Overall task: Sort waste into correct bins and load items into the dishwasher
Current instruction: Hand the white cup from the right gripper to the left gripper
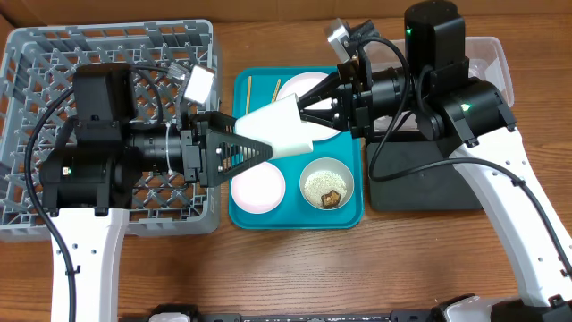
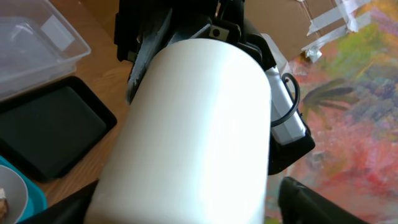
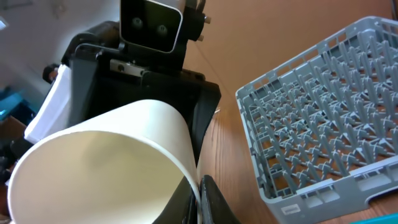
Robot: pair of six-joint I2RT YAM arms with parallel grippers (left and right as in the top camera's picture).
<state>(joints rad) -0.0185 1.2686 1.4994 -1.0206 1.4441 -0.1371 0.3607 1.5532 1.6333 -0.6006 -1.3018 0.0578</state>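
A small white cup (image 1: 284,125) hangs on its side above the teal tray (image 1: 235,192), between the two grippers. My right gripper (image 1: 304,109) is shut on the cup's rim (image 3: 198,199), one finger inside and one outside. My left gripper (image 1: 259,134) is open around the cup's body (image 2: 199,124), with a gap showing at one finger (image 2: 311,202). On the tray lie a pink plate (image 1: 304,85), a small pink dish (image 1: 257,188), chopsticks (image 1: 250,89) and a bowl (image 1: 327,183) holding rice and a brown chunk (image 1: 329,197). The grey dishwasher rack (image 1: 27,54) stands at the left.
A shallow black tray (image 1: 420,183) sits right of the teal tray, with a clear plastic tub (image 1: 496,63) behind it. Both grippers meet over the middle of the wooden table. The rack (image 3: 311,124) lies close beside the left arm.
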